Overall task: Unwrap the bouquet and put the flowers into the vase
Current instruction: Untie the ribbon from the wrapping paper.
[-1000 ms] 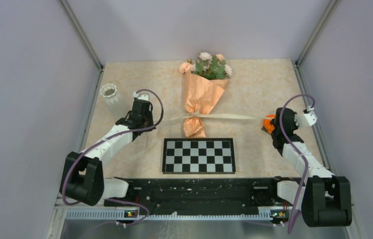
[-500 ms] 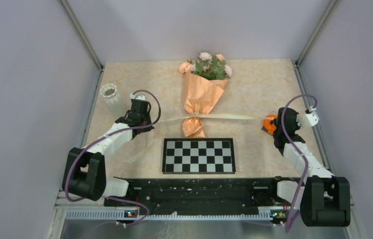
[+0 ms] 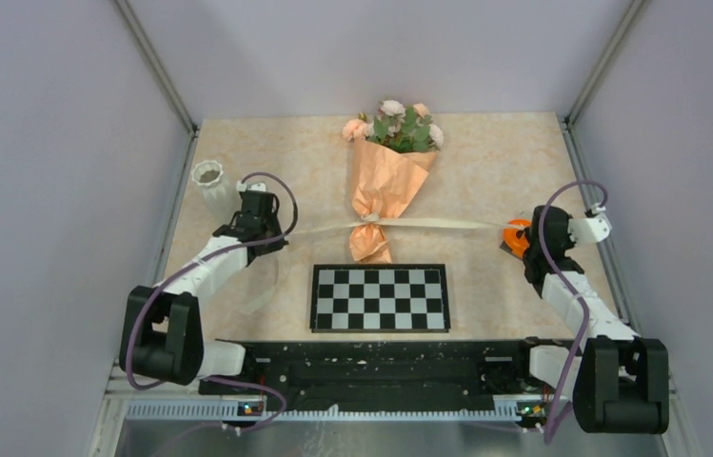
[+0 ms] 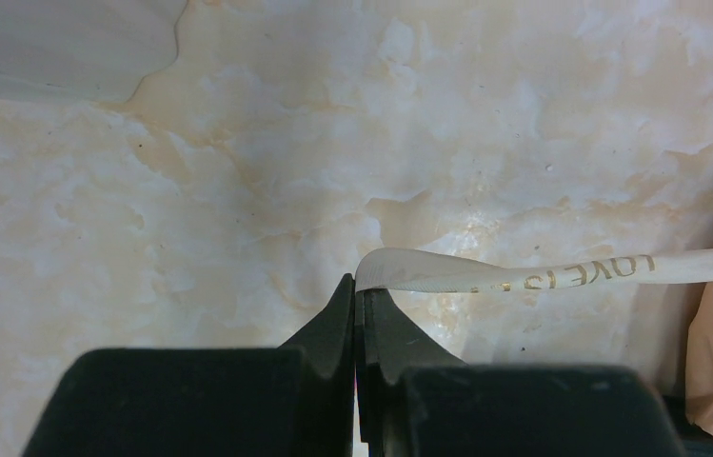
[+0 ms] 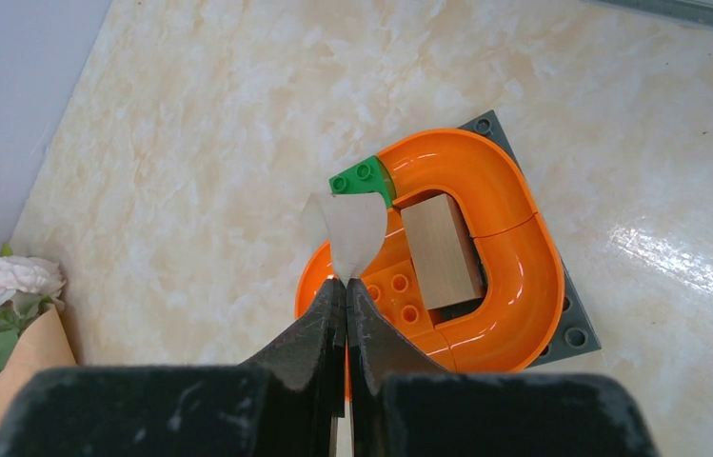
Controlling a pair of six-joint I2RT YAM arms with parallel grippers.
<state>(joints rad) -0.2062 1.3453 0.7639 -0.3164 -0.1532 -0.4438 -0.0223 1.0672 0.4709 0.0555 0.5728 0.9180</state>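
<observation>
Student: Where does the bouquet [image 3: 386,176] lie in the top view?

Instructor: It lies flat at mid-table [image 3: 495,162]. The flowers [image 3: 398,124] point to 12 o'clock and the tip of the paper cone [image 3: 376,205] to 6 o'clock, just beyond the checkerboard [image 3: 380,297]. A cream ribbon [image 3: 433,225] is tied round the cone's narrow part. From the knot [image 3: 368,223] its ends run out toward 9 and 3 o'clock in a nearly straight line.

Student: And where is it relative to each pincer?

Instructor: The left gripper [image 3: 271,233] sits at 9 o'clock of the knot, well apart from the paper, so the bouquet is at its 3 o'clock. In the left wrist view the left gripper [image 4: 360,300] has its jaws pressed together on one ribbon end [image 4: 543,276]. This end carries gold lettering and leads off to 3 o'clock, where an edge of peach paper shows. The right gripper [image 3: 522,230] sits at 3 o'clock of the knot, with the bouquet at its 9 o'clock. In the right wrist view the right gripper [image 5: 346,290] is likewise pinched closed on the other ribbon end [image 5: 354,233], and a pale tip stands out toward 12 o'clock. Below it lies an orange toy track [image 5: 524,257] with a green piece [image 5: 362,178] and a wooden block [image 5: 440,249].

Student: Where is the vase [image 3: 209,183]?

Instructor: It stands upright by the left wall, near the left gripper at about its 10 o'clock. I cannot tell whether the two touch.
</observation>
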